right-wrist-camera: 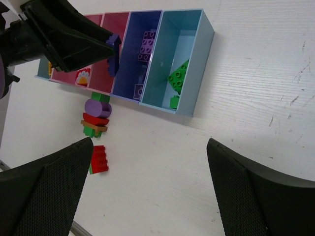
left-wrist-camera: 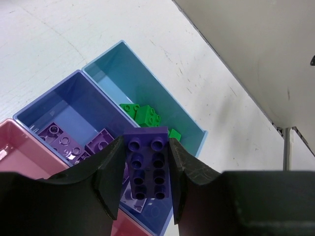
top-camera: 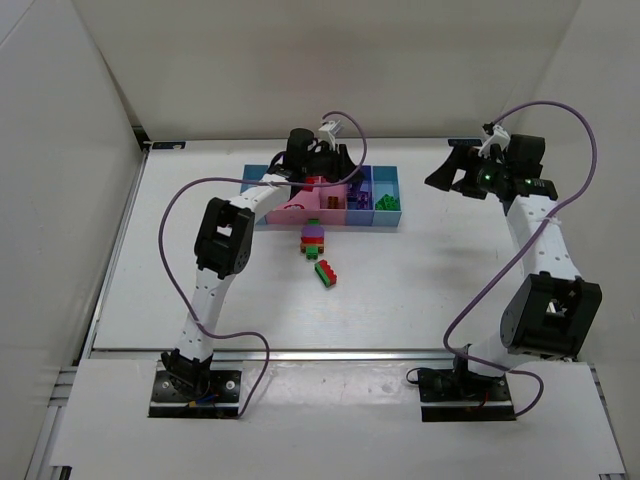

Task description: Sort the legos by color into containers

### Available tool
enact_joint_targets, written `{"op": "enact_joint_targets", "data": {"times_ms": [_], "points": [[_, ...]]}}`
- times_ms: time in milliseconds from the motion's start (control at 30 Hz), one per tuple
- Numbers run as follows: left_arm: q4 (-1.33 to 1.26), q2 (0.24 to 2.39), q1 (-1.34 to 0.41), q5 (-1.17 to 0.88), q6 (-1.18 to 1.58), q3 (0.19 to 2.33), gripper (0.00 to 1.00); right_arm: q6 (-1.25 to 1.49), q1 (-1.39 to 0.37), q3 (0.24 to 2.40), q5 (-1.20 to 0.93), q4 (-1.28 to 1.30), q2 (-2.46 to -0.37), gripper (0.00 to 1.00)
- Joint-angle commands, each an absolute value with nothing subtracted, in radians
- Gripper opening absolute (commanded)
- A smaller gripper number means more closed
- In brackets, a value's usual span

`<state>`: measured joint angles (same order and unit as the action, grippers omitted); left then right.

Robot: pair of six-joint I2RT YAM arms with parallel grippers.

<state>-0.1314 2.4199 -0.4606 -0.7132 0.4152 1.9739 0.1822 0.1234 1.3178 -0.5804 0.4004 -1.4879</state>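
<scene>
1. Red brick [top-camera: 326, 272]: lies on the table [top-camera: 450, 290] on the near side of the tray and is the loose piece farthest from it. A green piece sits against one of its sides.
2. Stack of pieces [top-camera: 314, 238]: lies on its side just in front of the tray's near wall. From the tray outward it shows a purple round piece, then red, orange and green.
3. Tray [top-camera: 392, 180]: one long row of joined compartments, light blue at the ends, with pink and darker blue between. The left arm hides part of it.
4. Purple bricks [left-wrist-camera: 59, 135]: several lie loose in the tray's darker blue compartment [left-wrist-camera: 69, 105].
5. Green bricks [left-wrist-camera: 142, 114]: a few lie in the tray's right-end light blue compartment [left-wrist-camera: 123, 73].
6. Left gripper [left-wrist-camera: 146, 169]: held above the tray, its fingers pinching a purple brick [left-wrist-camera: 146, 147] by the long sides. The studs face the wrist camera. The brick hangs about over the border of the pink and darker blue compartments.
7. Right gripper [right-wrist-camera: 150, 162]: raised off the tray's right end, well apart from it. Its fingers are spread wide with nothing between them.
</scene>
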Motion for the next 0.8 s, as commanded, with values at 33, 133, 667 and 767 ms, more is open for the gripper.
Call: {"op": "enact_joint_targets", "data": {"times_ms": [33,133,667,767], "points": [[-0.115,2.396,-0.468,-0.686,0.413,2.023,0.5,0.161,0.133,1.319,-0.663,0.385,-1.499,0.99],[-0.101,2.381,-0.463,-0.673,0.408,2.014,0.54,0.13,0.132,1.319,-0.65,0.414,-1.502,0.99],[0.222,1.83,-0.368,-0.447,0.233,1.826,1.0,-0.316,-0.156,1.212,-0.439,0.486,-1.43,0.99],[0.229,1.688,-0.249,-0.529,0.247,1.686,0.99,-0.207,-0.182,1.219,-0.422,0.462,-1.457,0.99]]}}
